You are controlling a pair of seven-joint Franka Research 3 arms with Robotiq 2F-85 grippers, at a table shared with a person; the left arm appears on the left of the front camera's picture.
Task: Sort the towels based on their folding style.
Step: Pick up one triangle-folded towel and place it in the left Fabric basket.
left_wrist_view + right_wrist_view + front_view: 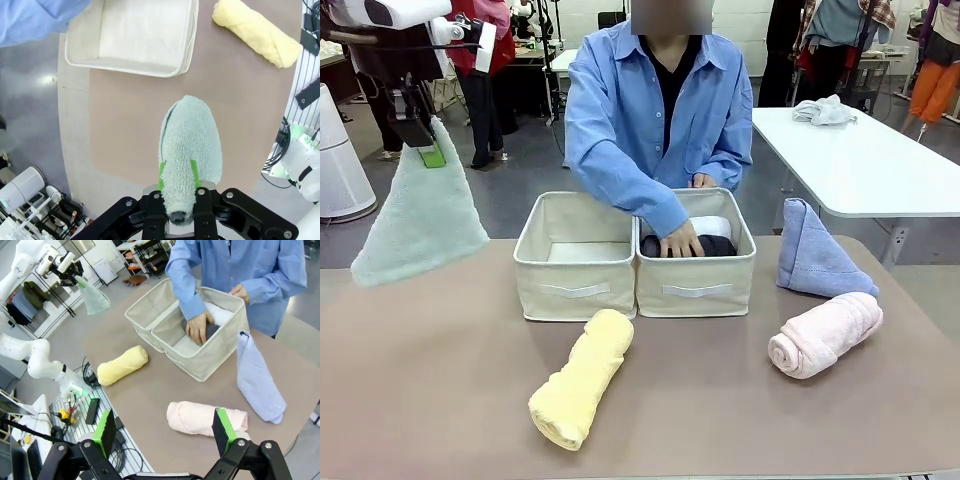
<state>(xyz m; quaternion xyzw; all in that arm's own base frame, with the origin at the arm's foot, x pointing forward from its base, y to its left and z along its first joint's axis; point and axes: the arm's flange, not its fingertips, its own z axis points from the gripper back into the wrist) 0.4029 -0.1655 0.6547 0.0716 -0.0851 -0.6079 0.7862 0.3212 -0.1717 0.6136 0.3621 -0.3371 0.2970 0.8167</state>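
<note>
My left gripper (pixel 428 148) is shut on the tip of the pale grey-green cone towel (pixel 420 225), which hangs high above the table's left side; in the left wrist view that cone towel (pixel 190 150) sits between my green pads (pixel 194 171). A yellow roll (pixel 582 377) lies in front of the bins. At the right lie a pink roll (pixel 825 333) and a blue cone towel (pixel 815 252). A person's hand (pixel 681 240) presses on a dark grey roll (pixel 710 245) beside a white roll (pixel 710 226) in the right bin (pixel 697 283). My right gripper (pixel 165 427) is open, high up and to the near side of the pink roll (pixel 200 417).
The left beige bin (pixel 575 285) holds nothing. The person in a blue shirt (pixel 655 105) leans over the far edge. A white side table (pixel 860 160) with a rag (pixel 823 110) stands behind on the right. Bare brown tabletop (pixel 430 380) lies at the front left.
</note>
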